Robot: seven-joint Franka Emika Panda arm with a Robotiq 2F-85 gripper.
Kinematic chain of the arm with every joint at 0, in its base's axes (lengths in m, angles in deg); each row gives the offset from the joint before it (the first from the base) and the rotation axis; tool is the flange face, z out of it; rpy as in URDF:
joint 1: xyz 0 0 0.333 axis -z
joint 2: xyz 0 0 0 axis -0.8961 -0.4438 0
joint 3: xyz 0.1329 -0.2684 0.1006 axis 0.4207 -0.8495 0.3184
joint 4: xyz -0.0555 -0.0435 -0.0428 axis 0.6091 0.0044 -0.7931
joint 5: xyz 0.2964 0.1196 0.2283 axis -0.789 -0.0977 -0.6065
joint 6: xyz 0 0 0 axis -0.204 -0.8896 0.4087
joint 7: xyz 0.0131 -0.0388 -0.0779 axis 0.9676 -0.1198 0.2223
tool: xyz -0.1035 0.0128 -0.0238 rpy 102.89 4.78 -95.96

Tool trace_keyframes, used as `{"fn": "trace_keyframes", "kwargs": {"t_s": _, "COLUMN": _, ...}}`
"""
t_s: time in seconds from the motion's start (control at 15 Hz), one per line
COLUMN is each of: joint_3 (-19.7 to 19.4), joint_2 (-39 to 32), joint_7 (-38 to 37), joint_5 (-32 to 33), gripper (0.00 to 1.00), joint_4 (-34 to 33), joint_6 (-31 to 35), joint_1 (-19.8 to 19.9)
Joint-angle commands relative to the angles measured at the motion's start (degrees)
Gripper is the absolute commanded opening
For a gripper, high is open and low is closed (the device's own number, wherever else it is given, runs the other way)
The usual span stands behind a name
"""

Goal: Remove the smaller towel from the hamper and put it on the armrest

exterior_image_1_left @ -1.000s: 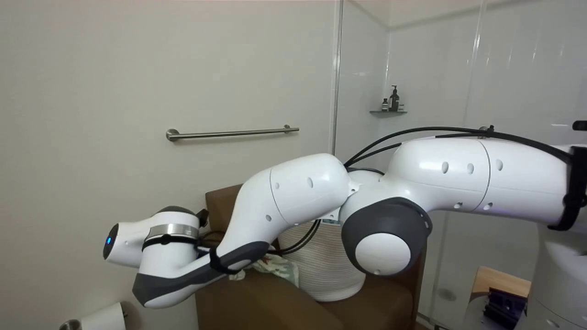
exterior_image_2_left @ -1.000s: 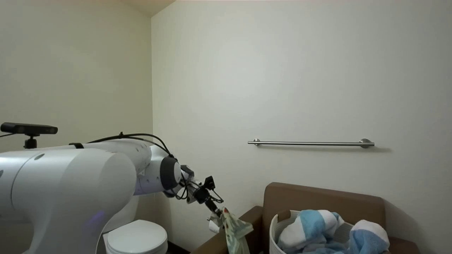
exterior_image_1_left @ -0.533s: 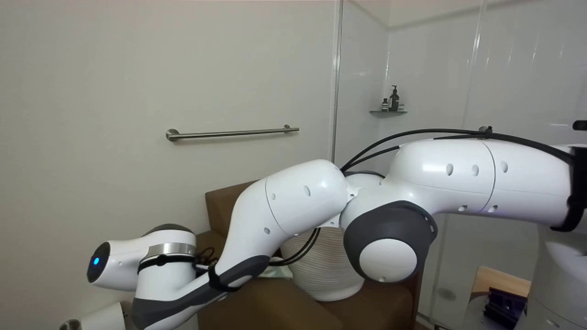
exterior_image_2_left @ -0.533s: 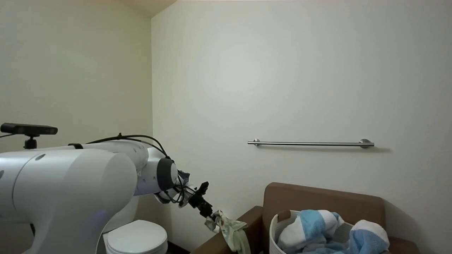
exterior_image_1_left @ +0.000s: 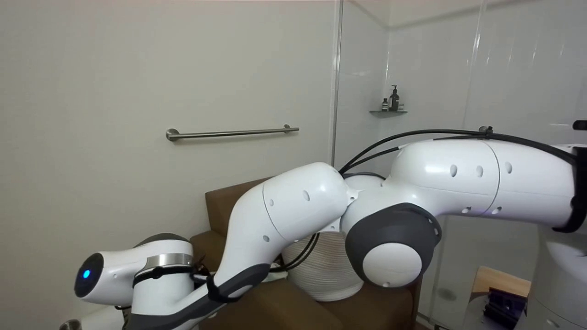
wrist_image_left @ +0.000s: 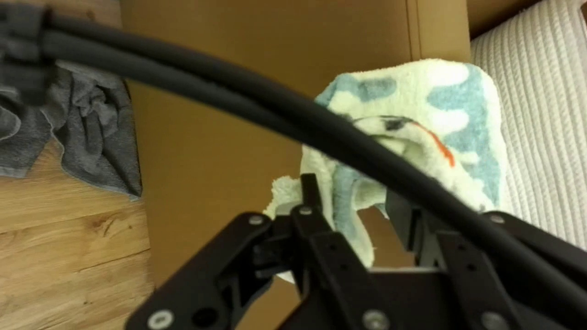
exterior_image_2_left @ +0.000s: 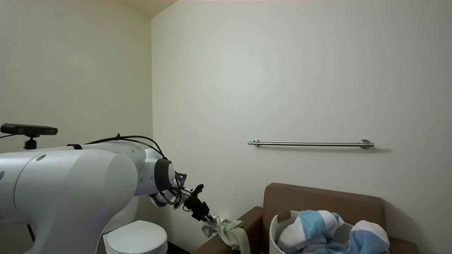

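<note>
Wrist view took in the brown armrest (wrist_image_left: 206, 160) beneath the jaws and, to their right, the white ribbed hamper (wrist_image_left: 539, 119). In an exterior view, blue-and-white towelling (exterior_image_2_left: 311, 229) sat inside the hamper, well apart from the jaws. A gray cloth (wrist_image_left: 96, 126) lay below and left of the jaws. The smaller towel (wrist_image_left: 426, 107), cream with blue patches, rested on the armrest, mostly ahead of the jaws, one fold showing between them. The gripper (wrist_image_left: 349, 193) held its jaws apart.

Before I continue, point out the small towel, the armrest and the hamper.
Small towel (wrist_image_left: 412, 98): wrist view, pale cloth between blue patches.
Armrest (wrist_image_left: 206, 197): wrist view, its bare brown top.
Hamper (exterior_image_1_left: 323, 270): in an exterior view, its ribbed outer wall.
</note>
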State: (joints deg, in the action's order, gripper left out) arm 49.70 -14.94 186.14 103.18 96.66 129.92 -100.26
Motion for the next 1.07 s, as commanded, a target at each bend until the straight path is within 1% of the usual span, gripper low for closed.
{"fn": "trace_keyframes", "kwargs": {"t_s": 0.0, "joint_3": -0.11, "joint_2": 0.0, "joint_7": 4.71, "joint_5": 1.04, "gripper": 0.73, "joint_4": 0.5, "joint_6": 2.48, "joint_1": 0.03}}
{"fn": "trace_keyframes", "kwargs": {"t_s": 0.27, "joint_3": -0.2, "joint_2": 0.0, "joint_7": 6.51, "joint_5": 0.75, "gripper": 0.98, "joint_4": 0.12, "joint_6": 2.79, "joint_1": 0.17}}
{"fn": "trace_keyframes", "kwargs": {"t_s": 0.47, "joint_3": -0.08, "joint_2": 0.08, "joint_7": 7.47, "joint_5": 0.05, "gripper": 1.0, "joint_4": -1.55, "joint_6": 0.63, "joint_1": 0.05}}
{"fn": "trace_keyframes", "kwargs": {"t_s": 0.53, "joint_3": 0.12, "joint_2": 2.47, "joint_7": 6.03, "joint_5": 0.29, "gripper": 1.0, "joint_4": 1.41, "joint_6": 1.56, "joint_1": -0.03}}
{"fn": "trace_keyframes", "kwargs": {"t_s": 1.0, "joint_3": 2.37, "joint_2": 10.86, "joint_7": 4.04, "joint_5": -2.38, "gripper": 1.0, "joint_4": 3.83, "joint_6": -1.17, "joint_1": 0.98}}
